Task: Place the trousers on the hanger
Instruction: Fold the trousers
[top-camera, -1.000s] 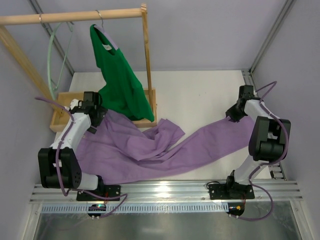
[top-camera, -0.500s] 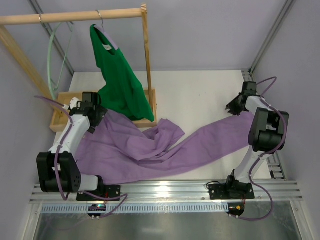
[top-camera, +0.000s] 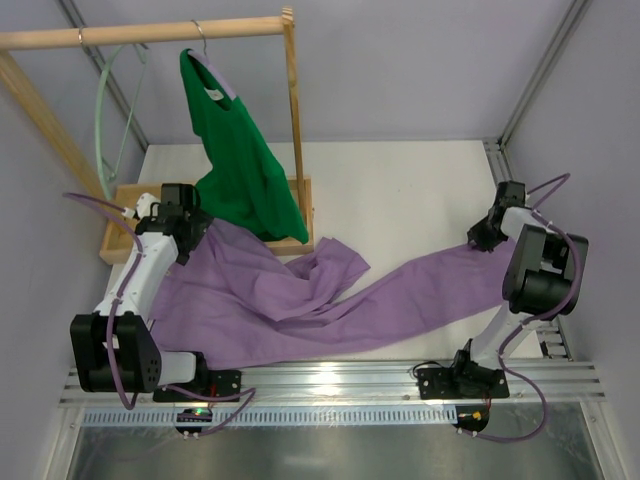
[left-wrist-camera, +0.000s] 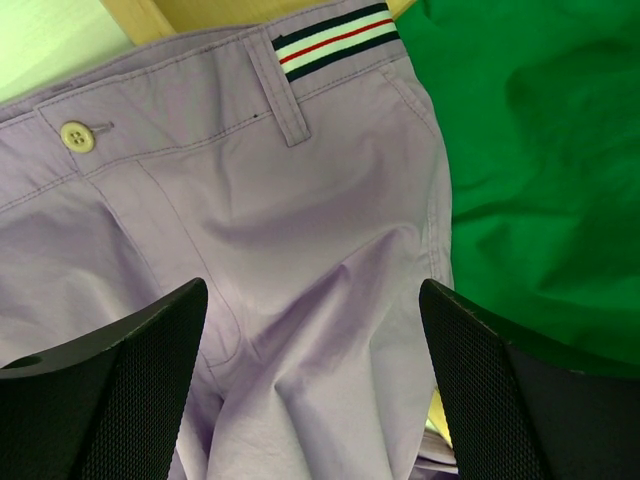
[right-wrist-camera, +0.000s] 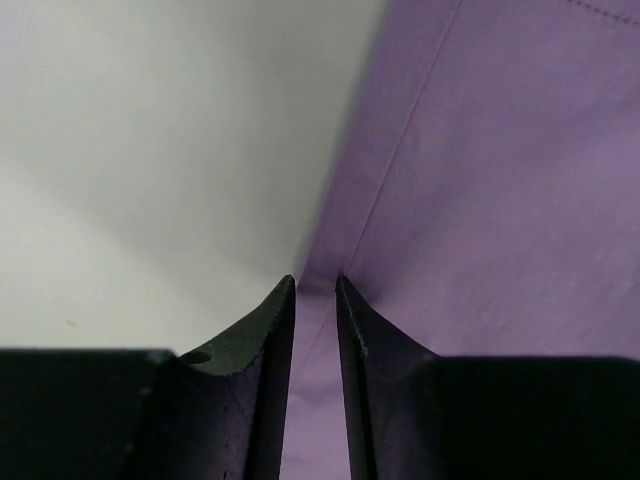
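The lilac trousers lie spread across the table, waist at the left and one leg stretching right. My left gripper hangs open just above the waist; the left wrist view shows the striped waistband and a button between its wide-apart fingers. My right gripper is at the far leg end, and its jaws are closed on the edge of the purple fabric. The pale mint hanger hangs from the wooden rail at the far left.
A bright green top hangs on a metal-hooked hanger from the same rail and drapes onto the wooden rack base, next to the trousers' waist. It fills the right of the left wrist view. White table lies behind the leg.
My right gripper has swung out to the right and come down on the leg end, where it now pinches the fabric edge. My left arm has barely shifted.
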